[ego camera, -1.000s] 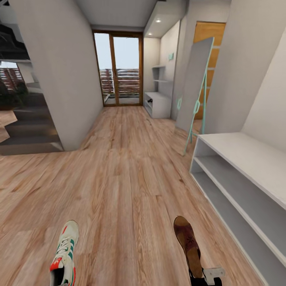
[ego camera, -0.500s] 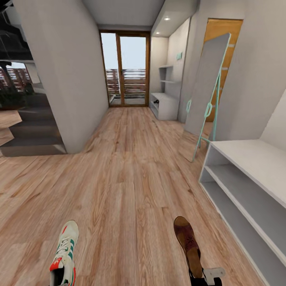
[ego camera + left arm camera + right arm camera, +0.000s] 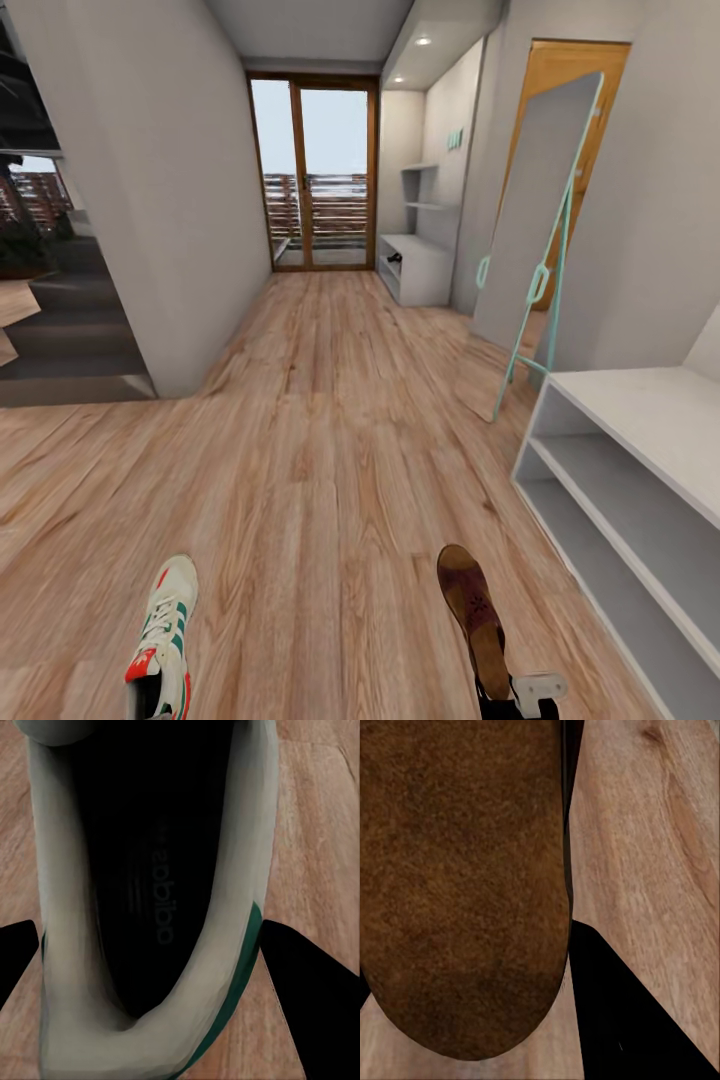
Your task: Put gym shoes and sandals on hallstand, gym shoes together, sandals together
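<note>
Seemingly each hand clamped its load, gym shoe (image 3: 162,640) and sandal (image 3: 474,615); loose holds could drop them short of the hallstand (image 3: 415,268).

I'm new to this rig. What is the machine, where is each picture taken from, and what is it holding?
This is a simulated wheeled robot with two arms, each ending in a gripper. The large picture comes from its head camera, looking down a corridor with a wood floor and an open shelf unit on the right. The two close-ups come from cameras on its wrists. The left gripper appears to hold a sneaker by its heel between two dark fingers. The right gripper appears to hold a brown sandal.
</note>
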Controlling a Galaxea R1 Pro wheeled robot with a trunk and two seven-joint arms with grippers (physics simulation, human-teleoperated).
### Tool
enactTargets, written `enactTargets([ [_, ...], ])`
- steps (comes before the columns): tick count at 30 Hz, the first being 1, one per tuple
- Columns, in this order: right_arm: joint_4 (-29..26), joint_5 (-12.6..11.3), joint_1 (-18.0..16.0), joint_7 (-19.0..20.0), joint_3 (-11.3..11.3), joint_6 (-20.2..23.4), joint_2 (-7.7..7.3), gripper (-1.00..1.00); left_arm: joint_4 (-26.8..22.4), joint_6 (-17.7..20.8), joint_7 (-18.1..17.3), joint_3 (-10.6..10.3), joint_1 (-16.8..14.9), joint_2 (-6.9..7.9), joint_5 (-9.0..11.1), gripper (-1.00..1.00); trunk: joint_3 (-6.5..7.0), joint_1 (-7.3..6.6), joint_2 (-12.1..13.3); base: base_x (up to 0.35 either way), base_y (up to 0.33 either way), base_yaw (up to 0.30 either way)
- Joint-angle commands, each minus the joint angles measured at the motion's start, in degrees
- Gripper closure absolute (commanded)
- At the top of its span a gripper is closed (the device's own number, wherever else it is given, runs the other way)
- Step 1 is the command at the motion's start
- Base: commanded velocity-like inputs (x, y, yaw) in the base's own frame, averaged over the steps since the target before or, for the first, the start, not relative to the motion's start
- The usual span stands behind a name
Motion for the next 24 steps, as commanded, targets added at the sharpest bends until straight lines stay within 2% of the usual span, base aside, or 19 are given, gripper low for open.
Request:
enactTargets([
  [1, 0.03, 0.04, -0.03, -0.10, 0.13, -0.12, -0.03, 1.00, 0.04, -0.09, -0.60, 0.41, -0.04, -0.03, 0.09, 1.00, -0.05, 0.02, -0.02, 0.339, 0.000, 0.000],
  [16, -0.01, 0.04, -0.03, -0.10, 0.13, -0.12, -0.03, 1.00, 0.04, -0.09, -0.60, 0.41, -0.05, -0.03, 0.09, 1.00, -0.05, 0.02, -0.02, 0.339, 0.000, 0.009],
  [24, -0.04, 0.04, -0.03, -0.10, 0.13, -0.12, -0.03, 1.00, 0.04, -0.13, -0.60, 0.41, -0.03, -0.03, 0.11, 1.00, -0.05, 0.02, -0.02, 0.339, 0.019, 0.217],
])
